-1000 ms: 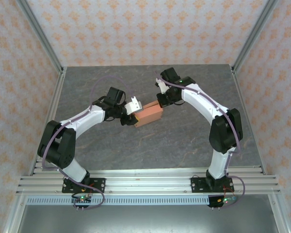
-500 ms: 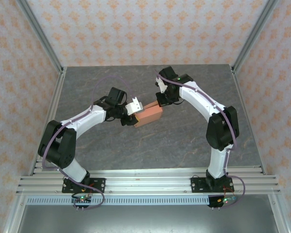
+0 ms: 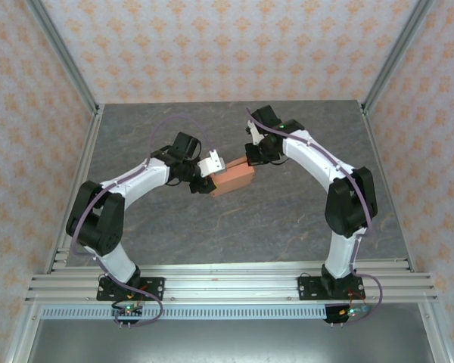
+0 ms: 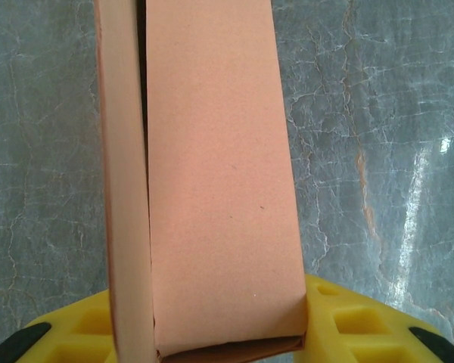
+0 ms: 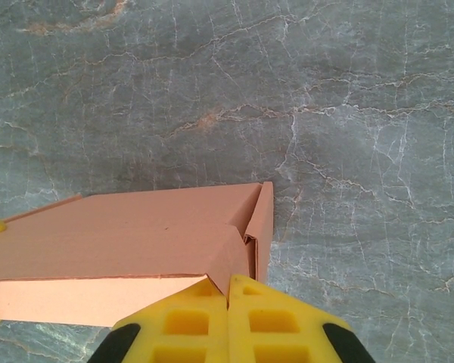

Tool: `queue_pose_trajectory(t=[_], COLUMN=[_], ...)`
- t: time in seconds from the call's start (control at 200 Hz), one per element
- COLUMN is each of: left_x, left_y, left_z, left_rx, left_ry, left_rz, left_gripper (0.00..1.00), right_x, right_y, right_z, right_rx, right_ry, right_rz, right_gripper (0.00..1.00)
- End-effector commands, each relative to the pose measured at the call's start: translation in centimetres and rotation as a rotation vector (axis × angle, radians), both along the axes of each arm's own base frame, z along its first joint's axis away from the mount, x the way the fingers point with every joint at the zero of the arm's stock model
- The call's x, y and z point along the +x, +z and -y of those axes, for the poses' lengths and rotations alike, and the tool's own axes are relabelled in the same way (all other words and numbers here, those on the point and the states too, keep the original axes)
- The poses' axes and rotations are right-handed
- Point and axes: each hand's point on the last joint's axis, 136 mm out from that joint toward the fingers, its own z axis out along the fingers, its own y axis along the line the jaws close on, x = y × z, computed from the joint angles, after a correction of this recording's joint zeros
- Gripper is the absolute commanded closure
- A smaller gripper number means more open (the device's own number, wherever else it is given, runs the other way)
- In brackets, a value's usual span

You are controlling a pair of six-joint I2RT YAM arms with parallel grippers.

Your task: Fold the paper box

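**Left gripper**: is standing partly open and clamping the paper box by its near end. The yellow fingers are pressing in from both sides, one against the narrow side panel and the other against the edge of the broad panel.

**Right gripper**: is sitting closed, pad against pad. Its tips are touching the box's end corner, where a small flap is tucking inward. Whether a card edge is being pinched between the pads cannot be told.

**Paper box, position:** is being held near the middle of the tabletop, directly between the two grippers. In the top view the left gripper is holding its left end and the right gripper is meeting its far right corner. Whether the box is resting on the surface or being held just above it cannot be told.

**Paper box, contents:** the panels are covering the interior, so nothing inside can be made out.

**Paper box, appearance:**
- Salmon-orange thin card, matte, folded into a shallow rectangular box.
- In the left wrist view a broad flat panel is facing the camera. A narrow side panel is running along its left, and a dark slit is showing between the two.
- In the right wrist view the top panel is lying flat, a paler long side is catching the light below it, and the short end wall is standing slightly proud at the corner.

**Tabletop:** grey, marbled with pale veins, and lying below the box.

**Walls**: patterned in orange and cream, and enclosing the tabletop on three sides.
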Motion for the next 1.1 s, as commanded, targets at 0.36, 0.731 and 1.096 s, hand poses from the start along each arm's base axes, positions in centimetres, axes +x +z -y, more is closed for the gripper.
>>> queue_pose_trajectory(t=[0.36,0.731,1.096], left_x=[-0.3,0.2,0.4], left_y=[-2.6,-2.5,-2.7], left_z=[-2.3,-2.5,-2.6], left_rx=[0.111,0.107,0.107], left_ry=[0.008,0.019,0.033], left_rz=[-0.129,-0.133,-0.153], left_gripper=[0.61,0.61,0.60], right_x=[-1.2,-1.3,-1.9], right_y=[-0.6,-1.4,-2.0], right_z=[1.9,2.6,2.2], right_rx=[-0.050,-0.038,0.017], right_ry=[-0.013,-0.039,-0.029], right_rz=[0.017,0.037,0.066], right_gripper=[0.96,0.97,0.98])
